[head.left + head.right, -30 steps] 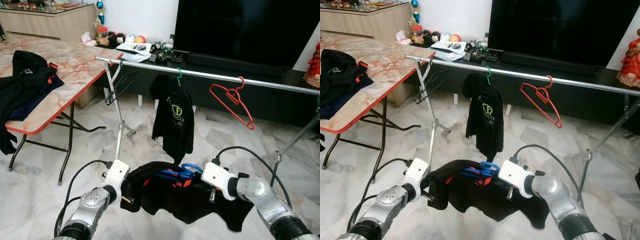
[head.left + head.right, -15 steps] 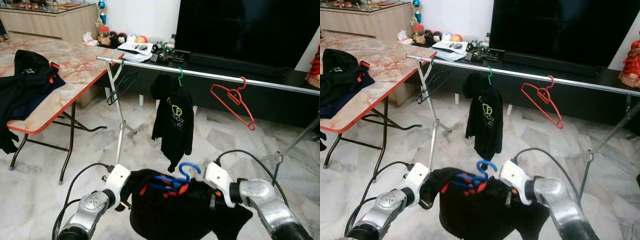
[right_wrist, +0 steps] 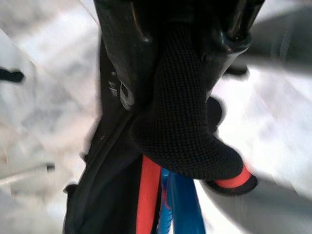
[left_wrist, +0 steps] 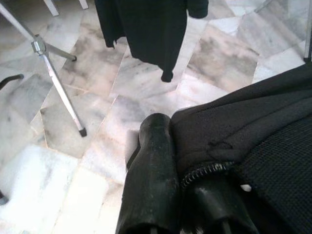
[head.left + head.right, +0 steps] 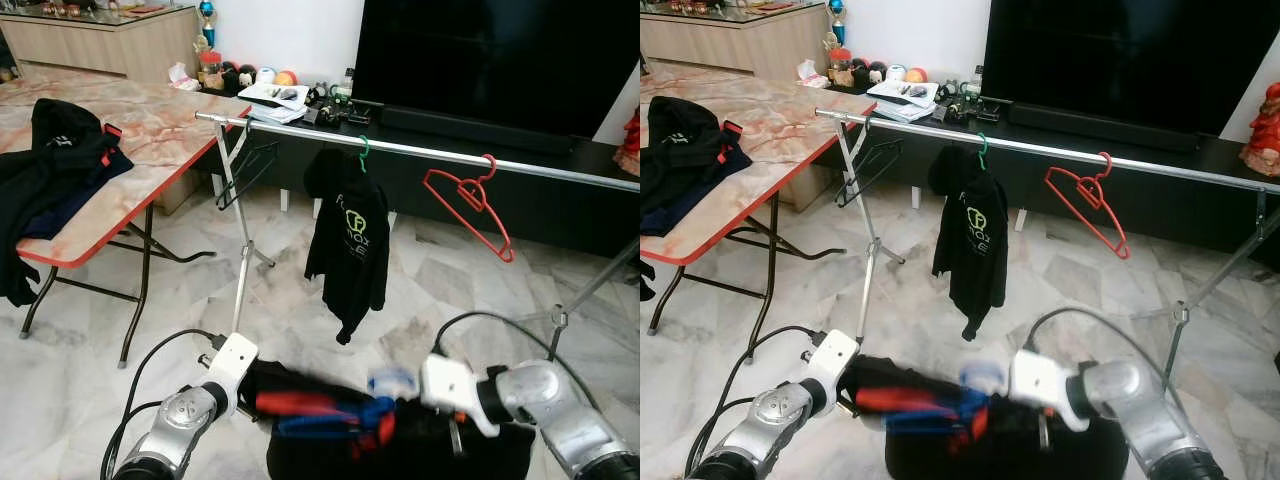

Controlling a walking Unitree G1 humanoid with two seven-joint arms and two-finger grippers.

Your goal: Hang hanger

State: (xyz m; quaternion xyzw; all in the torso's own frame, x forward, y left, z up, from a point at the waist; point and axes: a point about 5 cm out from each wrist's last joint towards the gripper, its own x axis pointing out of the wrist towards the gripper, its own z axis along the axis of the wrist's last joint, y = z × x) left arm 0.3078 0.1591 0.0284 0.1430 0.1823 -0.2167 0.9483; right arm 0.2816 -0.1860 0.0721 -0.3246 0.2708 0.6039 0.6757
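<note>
Over a pale marble floor [image 5: 90,350], the left gripper [image 4: 187,195] and right gripper [image 3: 185,44] each pinch the black garment [image 5: 400,455] carrying a blue hanger [image 5: 345,418], low before the metal rail [image 5: 420,150] where a red hanger [image 5: 468,200] hangs.

Head stereo pair: high, facing forward and down, sharing clothes rail [image 5: 430,152] across upper frame, table [image 5: 150,140] upper left. Wrist cams: very close, looking along fingers onto black garment [image 4: 253,141]; left one also catching marble floor [image 4: 68,126].
</note>
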